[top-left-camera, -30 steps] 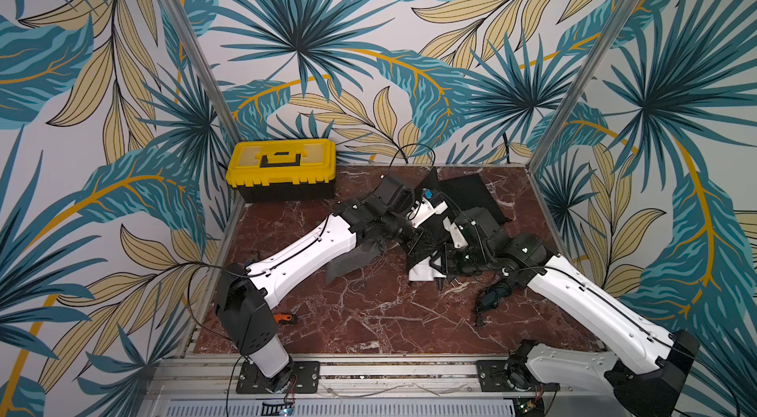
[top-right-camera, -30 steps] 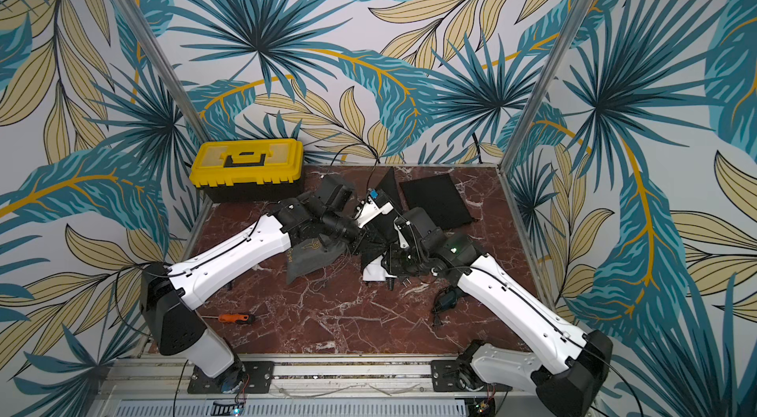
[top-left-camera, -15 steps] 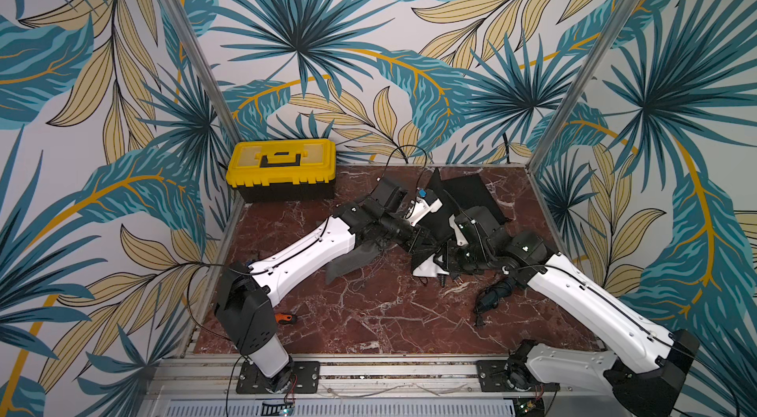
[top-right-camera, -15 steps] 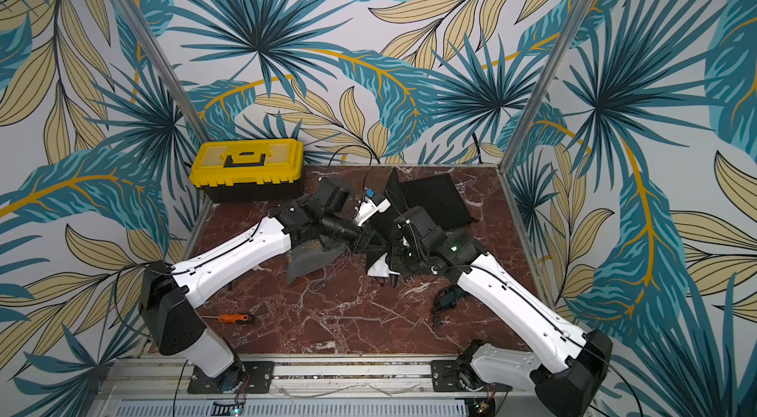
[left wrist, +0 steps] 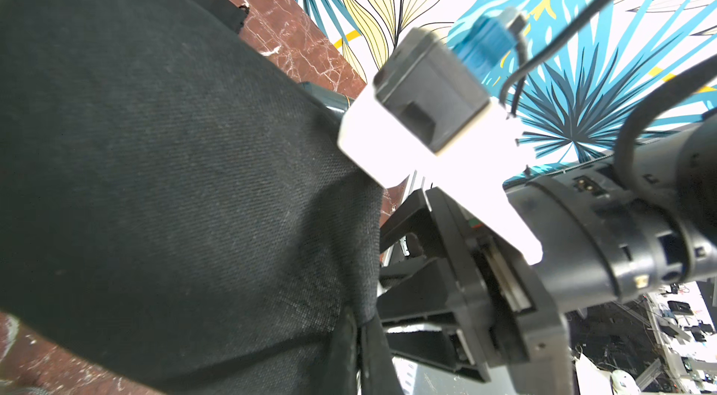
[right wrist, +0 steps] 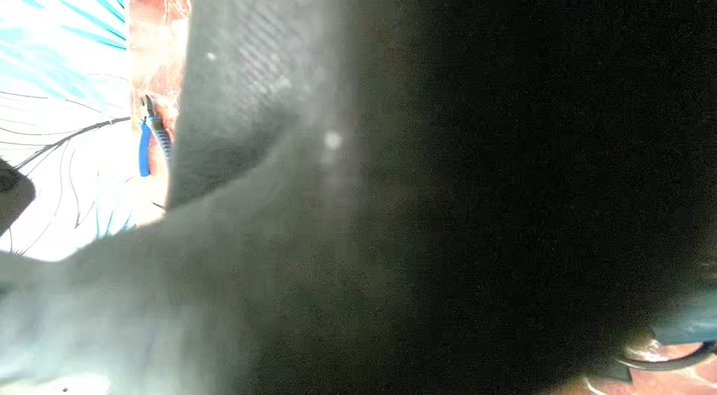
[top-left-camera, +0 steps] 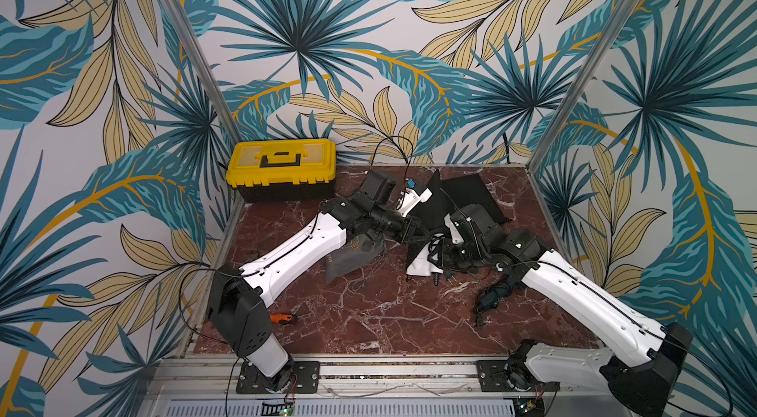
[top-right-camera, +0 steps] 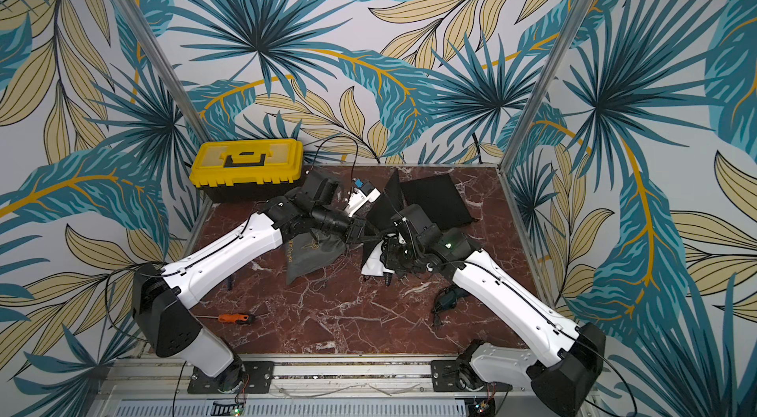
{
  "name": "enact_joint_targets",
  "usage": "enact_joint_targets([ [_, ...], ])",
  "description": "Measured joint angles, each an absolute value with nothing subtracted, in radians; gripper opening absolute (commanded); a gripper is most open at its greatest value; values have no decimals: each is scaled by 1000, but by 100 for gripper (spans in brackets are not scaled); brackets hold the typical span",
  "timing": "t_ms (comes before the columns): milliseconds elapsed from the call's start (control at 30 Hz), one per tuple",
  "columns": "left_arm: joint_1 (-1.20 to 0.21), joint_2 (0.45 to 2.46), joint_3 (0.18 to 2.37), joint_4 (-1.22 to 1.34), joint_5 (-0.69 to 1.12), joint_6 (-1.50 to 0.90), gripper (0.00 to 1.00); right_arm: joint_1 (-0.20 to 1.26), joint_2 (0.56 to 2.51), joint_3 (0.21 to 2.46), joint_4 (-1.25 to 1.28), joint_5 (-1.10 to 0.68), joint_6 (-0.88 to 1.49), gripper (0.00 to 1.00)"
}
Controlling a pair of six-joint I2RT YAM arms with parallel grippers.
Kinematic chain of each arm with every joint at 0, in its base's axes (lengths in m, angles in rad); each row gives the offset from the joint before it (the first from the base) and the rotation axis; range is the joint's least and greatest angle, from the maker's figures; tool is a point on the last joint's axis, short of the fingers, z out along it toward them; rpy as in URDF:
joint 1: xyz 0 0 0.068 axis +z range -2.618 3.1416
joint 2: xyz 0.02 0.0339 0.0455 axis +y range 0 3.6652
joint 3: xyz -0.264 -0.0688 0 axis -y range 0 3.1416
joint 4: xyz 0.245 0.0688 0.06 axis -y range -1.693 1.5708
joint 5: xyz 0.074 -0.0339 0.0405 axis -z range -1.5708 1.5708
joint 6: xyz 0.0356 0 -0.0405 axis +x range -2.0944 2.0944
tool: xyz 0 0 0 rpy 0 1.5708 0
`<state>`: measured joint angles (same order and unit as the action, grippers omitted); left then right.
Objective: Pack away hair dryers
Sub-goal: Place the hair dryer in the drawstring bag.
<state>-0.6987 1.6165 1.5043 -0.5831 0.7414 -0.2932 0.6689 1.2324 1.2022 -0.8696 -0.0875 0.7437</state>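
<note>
In both top views my left gripper (top-left-camera: pixel 413 230) (top-right-camera: pixel 360 230) is shut on the edge of a black pouch (top-left-camera: pixel 432 200) (top-right-camera: pixel 385 206) and holds it raised. In the left wrist view its cloth (left wrist: pixel 174 179) covers the left half of the frame, pinched between my left gripper's (left wrist: pixel 362 342) tips. The white hair dryer (top-left-camera: pixel 420 267) (top-right-camera: pixel 370 265) hangs tilted at the pouch's lower edge, with my right gripper (top-left-camera: pixel 440 259) (top-right-camera: pixel 389 257) shut on it. A dark teal hair dryer (top-left-camera: pixel 493 297) (top-right-camera: pixel 448 298) lies on the table beside the right arm. Dark cloth covers most of the right wrist view.
A grey pouch (top-left-camera: pixel 352 259) lies under the left forearm. A second black pouch (top-left-camera: pixel 471 194) lies flat at the back right. A yellow toolbox (top-left-camera: pixel 282 165) stands at the back left, an orange-handled screwdriver (top-left-camera: pixel 282 317) near the left arm's base, and blue pliers (right wrist: pixel 144 148) by the wall.
Both grips hold. The right gripper and the white hair dryer nudged slightly toward the raised pouch and back; the pouch edge shifted a little with the left gripper.
</note>
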Motion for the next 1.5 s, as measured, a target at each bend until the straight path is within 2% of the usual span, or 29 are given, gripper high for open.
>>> enact_joint_targets([
  [433, -698, 1612, 1508, -588, 748, -326, 0, 669, 1261, 1240, -889, -121, 736, 47],
  [867, -692, 1604, 1493, -579, 764, -390, 0, 669, 1242, 1269, -915, -104, 732, 48],
  [1200, -575, 1577, 1493, -537, 813, -461, 0, 669, 977, 1310, -926, 52, 724, 51],
  [1367, -544, 1556, 1493, -519, 836, -485, 0, 667, 915, 1178, -892, 101, 774, 50],
  [1500, -544, 1556, 1493, -516, 853, -487, 0, 667, 929, 1002, -772, 76, 834, 42],
])
